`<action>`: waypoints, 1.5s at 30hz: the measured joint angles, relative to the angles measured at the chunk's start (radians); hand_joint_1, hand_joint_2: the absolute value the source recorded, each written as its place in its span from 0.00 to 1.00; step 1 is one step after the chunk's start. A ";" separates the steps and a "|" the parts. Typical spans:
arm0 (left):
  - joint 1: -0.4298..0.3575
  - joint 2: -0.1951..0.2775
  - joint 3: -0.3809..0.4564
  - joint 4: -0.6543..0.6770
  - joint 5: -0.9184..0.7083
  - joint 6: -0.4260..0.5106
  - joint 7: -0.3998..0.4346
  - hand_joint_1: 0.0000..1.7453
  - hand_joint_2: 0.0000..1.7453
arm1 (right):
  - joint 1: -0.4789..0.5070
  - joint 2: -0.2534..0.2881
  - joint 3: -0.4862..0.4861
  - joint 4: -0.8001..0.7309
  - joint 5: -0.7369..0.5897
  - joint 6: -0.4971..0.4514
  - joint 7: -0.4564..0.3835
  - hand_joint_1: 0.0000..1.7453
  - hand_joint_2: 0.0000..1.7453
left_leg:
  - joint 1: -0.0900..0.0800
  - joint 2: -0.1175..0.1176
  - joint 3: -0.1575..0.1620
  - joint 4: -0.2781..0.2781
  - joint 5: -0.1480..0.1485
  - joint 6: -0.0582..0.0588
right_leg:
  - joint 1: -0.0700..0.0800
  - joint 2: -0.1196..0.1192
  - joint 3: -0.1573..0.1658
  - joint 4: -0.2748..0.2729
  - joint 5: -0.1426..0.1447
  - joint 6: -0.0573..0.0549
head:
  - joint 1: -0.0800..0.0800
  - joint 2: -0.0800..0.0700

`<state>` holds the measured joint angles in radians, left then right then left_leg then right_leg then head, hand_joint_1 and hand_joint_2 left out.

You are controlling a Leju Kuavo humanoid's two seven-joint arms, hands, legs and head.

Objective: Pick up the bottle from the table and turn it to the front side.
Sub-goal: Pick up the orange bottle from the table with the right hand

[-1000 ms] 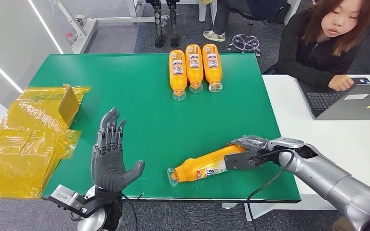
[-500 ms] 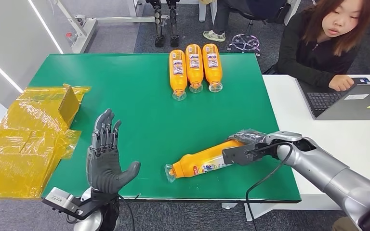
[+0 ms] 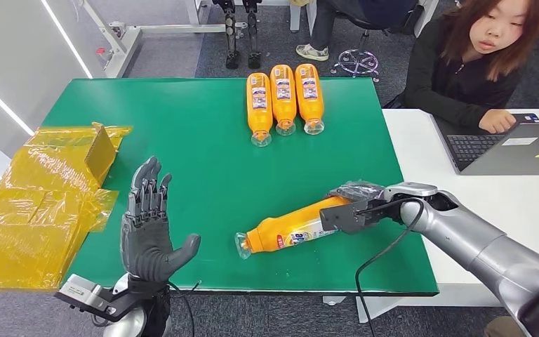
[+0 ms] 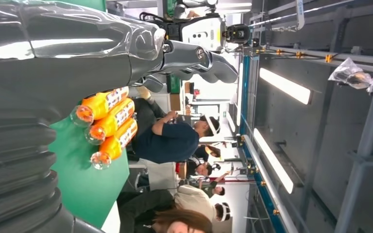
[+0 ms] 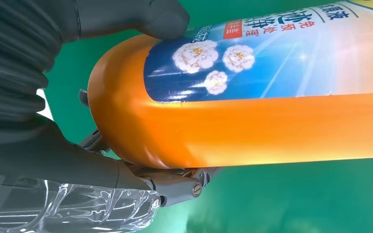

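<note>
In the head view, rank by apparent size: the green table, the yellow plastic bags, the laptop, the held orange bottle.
1. green table
2. yellow plastic bags
3. laptop, cut off by the picture's edge, so its rank is unsure
4. orange bottle, held by the right hand

Orange bottles: four, three in a row (image 3: 283, 98) at the far side of the green table (image 3: 203, 140), one (image 3: 291, 232) near right.
Laptops: one (image 3: 512, 147), far right.
Yellow bags: one heap (image 3: 42, 203), left.

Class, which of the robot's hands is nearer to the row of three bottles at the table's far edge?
Right. The right hand, gripping the lone bottle, lies closer to the three bottles than the left hand, raised open at the near edge.
</note>
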<state>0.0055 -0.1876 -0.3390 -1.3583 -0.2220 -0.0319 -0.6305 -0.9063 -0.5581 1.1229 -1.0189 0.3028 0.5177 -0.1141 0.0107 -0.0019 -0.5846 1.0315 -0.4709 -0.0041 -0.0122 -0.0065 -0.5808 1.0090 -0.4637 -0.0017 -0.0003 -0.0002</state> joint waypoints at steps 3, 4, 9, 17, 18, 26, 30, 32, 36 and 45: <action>0.007 0.000 0.005 -0.007 0.000 0.000 0.001 0.00 1.00 | -0.001 0.003 0.003 0.003 -0.016 -0.039 -0.009 1.00 1.00 | 0.000 0.000 0.000 0.000 0.000 0.000 | 0.000 0.000 0.000 0.000 0.000 0.000 | 0.000 0.000; 0.010 0.000 0.007 -0.009 -0.001 0.000 0.001 0.00 1.00 | 0.000 0.003 0.003 0.004 -0.022 -0.058 -0.013 1.00 1.00 | 0.000 0.000 0.000 0.000 0.000 0.000 | 0.000 0.000 0.000 0.000 0.000 0.000 | 0.000 0.000; 0.026 0.001 0.018 -0.016 -0.015 0.010 0.001 0.00 1.00 | 0.025 0.009 -0.011 0.004 -0.026 -0.189 -0.035 1.00 1.00 | 0.000 0.000 0.000 0.000 0.000 0.000 | 0.000 0.000 0.000 0.000 0.000 0.000 | 0.000 0.000; 0.036 0.002 0.022 -0.021 -0.043 0.025 0.001 0.00 1.00 | 0.167 -0.010 -0.127 -0.054 0.024 -0.330 -0.066 1.00 1.00 | 0.000 -0.002 0.000 0.000 0.000 0.000 | 0.000 -0.001 0.000 -0.001 0.000 0.000 | 0.000 0.000; 0.037 0.002 0.022 -0.021 -0.045 0.027 0.001 0.00 1.00 | 0.199 -0.017 -0.152 -0.073 0.040 -0.342 -0.066 1.00 1.00 | 0.000 -0.002 0.000 0.000 0.000 0.000 | 0.000 -0.002 0.000 -0.001 0.000 0.000 | 0.000 0.000; 0.037 -0.001 0.021 -0.021 -0.058 0.043 0.002 0.00 1.00 | 0.519 -0.023 -0.395 -0.254 0.240 -0.453 -0.054 1.00 1.00 | 0.000 -0.004 -0.001 0.000 -0.001 0.001 | 0.000 -0.003 0.000 -0.001 -0.002 0.002 | 0.000 0.000; 0.030 -0.002 0.020 -0.019 -0.062 0.043 0.007 0.00 1.00 | 0.690 0.029 -0.521 -0.358 0.370 -0.529 -0.058 1.00 1.00 | 0.000 -0.004 -0.001 0.000 -0.001 0.000 | 0.000 -0.003 -0.001 -0.001 -0.003 0.002 | 0.000 0.000; 0.025 -0.002 0.019 -0.016 -0.063 0.044 0.010 0.00 1.00 | 0.766 0.070 -0.574 -0.402 0.416 -0.574 -0.070 1.00 1.00 | 0.000 -0.004 -0.001 -0.001 -0.001 0.000 | 0.000 -0.003 -0.001 -0.001 -0.003 0.002 | 0.000 0.000; 0.014 -0.001 0.018 -0.004 -0.057 0.051 0.011 0.00 1.00 | 0.895 0.133 -0.658 -0.472 0.428 -0.648 -0.106 1.00 1.00 | 0.000 -0.004 -0.002 -0.001 -0.001 0.000 | 0.000 -0.003 -0.001 -0.001 -0.003 0.002 | 0.000 0.000; 0.004 0.002 0.018 0.008 -0.048 0.053 0.013 0.00 1.00 | 1.025 0.249 -0.809 -0.556 0.397 -0.695 -0.151 1.00 1.00 | 0.000 -0.002 -0.001 0.000 -0.001 0.001 | 0.000 -0.002 -0.001 -0.001 -0.003 0.002 | 0.000 0.000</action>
<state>0.0091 -0.1857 -0.3215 -1.3501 -0.2696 0.0206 -0.6179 0.1186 -0.3090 0.3144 -1.5747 0.7003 -0.1775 -0.2652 0.0107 -0.0037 -0.5860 1.0314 -0.4721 -0.0036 -0.0124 -0.0081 -0.5822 1.0083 -0.4666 0.0003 -0.0003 0.0000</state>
